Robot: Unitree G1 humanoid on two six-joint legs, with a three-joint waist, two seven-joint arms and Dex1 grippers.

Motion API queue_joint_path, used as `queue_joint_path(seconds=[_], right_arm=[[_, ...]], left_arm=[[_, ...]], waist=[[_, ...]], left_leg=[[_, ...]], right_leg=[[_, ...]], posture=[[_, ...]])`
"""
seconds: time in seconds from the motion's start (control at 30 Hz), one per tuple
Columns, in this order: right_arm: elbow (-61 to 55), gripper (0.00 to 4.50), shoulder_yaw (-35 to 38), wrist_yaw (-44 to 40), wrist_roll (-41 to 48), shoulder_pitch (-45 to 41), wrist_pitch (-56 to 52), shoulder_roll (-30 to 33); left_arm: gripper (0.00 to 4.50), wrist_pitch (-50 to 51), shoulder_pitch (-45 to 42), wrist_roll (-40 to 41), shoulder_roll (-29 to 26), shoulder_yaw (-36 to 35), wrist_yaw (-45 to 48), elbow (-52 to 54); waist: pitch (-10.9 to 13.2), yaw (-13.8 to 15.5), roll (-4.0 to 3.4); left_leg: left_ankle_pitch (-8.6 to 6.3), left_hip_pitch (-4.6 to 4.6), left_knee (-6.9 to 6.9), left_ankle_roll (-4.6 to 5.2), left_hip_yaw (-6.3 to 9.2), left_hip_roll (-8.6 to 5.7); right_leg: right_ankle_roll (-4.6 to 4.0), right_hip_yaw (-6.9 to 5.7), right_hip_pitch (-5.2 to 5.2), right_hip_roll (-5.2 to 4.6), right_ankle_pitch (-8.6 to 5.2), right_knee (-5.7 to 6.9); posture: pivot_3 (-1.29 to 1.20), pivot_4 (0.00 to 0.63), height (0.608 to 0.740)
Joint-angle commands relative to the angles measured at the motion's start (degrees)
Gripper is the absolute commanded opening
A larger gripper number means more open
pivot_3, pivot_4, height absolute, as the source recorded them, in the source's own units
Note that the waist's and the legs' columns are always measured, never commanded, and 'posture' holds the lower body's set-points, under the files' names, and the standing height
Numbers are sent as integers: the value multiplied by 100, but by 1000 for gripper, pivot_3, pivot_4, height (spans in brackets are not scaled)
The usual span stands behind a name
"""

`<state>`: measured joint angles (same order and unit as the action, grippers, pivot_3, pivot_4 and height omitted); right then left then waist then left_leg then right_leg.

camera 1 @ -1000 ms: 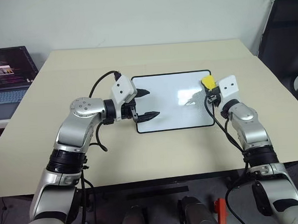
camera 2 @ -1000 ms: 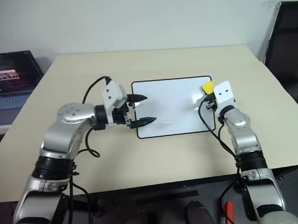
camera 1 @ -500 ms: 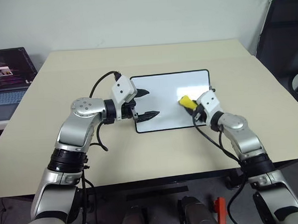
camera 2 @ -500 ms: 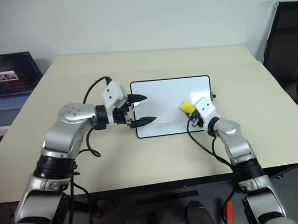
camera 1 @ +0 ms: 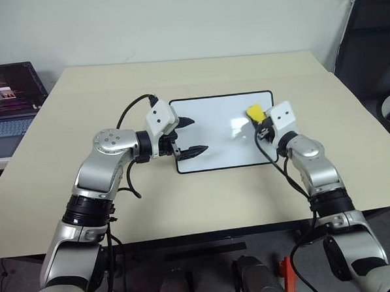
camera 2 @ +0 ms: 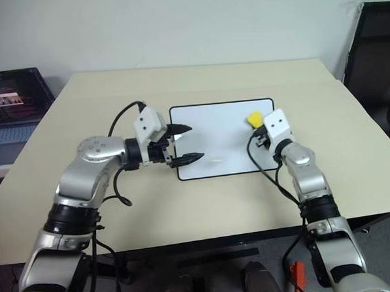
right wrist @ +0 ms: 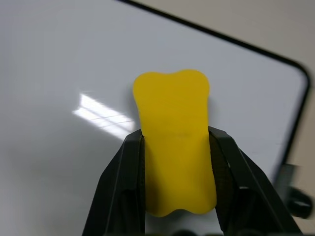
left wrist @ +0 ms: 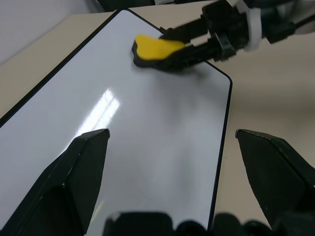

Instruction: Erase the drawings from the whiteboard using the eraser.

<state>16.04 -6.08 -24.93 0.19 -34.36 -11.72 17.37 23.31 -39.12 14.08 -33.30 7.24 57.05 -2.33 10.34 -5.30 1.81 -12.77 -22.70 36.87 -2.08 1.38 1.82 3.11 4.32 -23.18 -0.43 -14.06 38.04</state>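
Right fingers [right wrist: 177, 196] clamped on eraser [camera 1: 255, 111] over whiteboard [camera 1: 214, 145], seemingly touching, left fingers [camera 1: 196, 148] apart.

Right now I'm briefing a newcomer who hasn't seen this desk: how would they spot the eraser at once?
Start at the beige table, then find the glossy white whiteboard with the thin black frame lying flat at its middle. Over the board's far right corner, the right gripper is shut on a small bright yellow block, the eraser. It is the only yellow thing there.
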Motion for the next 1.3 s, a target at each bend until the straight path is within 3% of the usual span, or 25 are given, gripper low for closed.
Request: queue_joint_path(seconds=[0.03, 0.47, 0.93, 1.03, 1.17, 1.3], right_arm=[[-186, 1329, -360, -552, 51, 299, -405, 17], [909, 1327, 501, 499, -182, 56, -395, 703], [-34, 1327, 401, -356, 117, 659, -503, 836], [-728, 1327, 619, -762, 655, 743, -665, 803], [-2028, 1326, 1211, -1513, 1854, 843, -1654, 1230], [-2037, 1326, 2114, -1349, 2288, 723, -2046, 1763]], left_arm=[[4500, -91, -145, 16, -31, -68, 36, 131], [4500, -89, -145, 2, -57, -74, 72, 124], [4500, -127, -224, -28, -24, -32, 132, -7], [4500, -116, -208, -18, -34, -43, 138, 19], [4500, -34, -188, 324, 88, -237, 189, 187], [4500, 238, -60, 734, 241, -191, 326, 586]], waist=[[0, 5, 0], [-10, 76, 16], [-30, 83, 49], [-28, 42, 46], [12, 70, 1], [27, 176, -17]], left_leg=[[0, -1, -1, 0, 1, 0], [1, -5, 12, 0, -1, -6], [1, -8, 3, 1, -1, -6], [1, -13, -1, 0, -4, -5], [0, -26, -8, 0, 0, -4], [-5, -47, -10, -6, 2, -11]], right_leg=[[0, -1, -1, 0, 0, 0], [-19, -3, 6, -10, -11, -8], [-21, -4, 9, -13, -12, -24], [-16, -2, 2, -12, -10, -25], [-1, -8, -10, -11, -4, -24], [13, -17, -22, -19, -18, -28]], posture=[[0, 150, 740], [0, 150, 740], [0, 150, 740], [0, 150, 740], [0, 150, 740], [0, 150, 740]])
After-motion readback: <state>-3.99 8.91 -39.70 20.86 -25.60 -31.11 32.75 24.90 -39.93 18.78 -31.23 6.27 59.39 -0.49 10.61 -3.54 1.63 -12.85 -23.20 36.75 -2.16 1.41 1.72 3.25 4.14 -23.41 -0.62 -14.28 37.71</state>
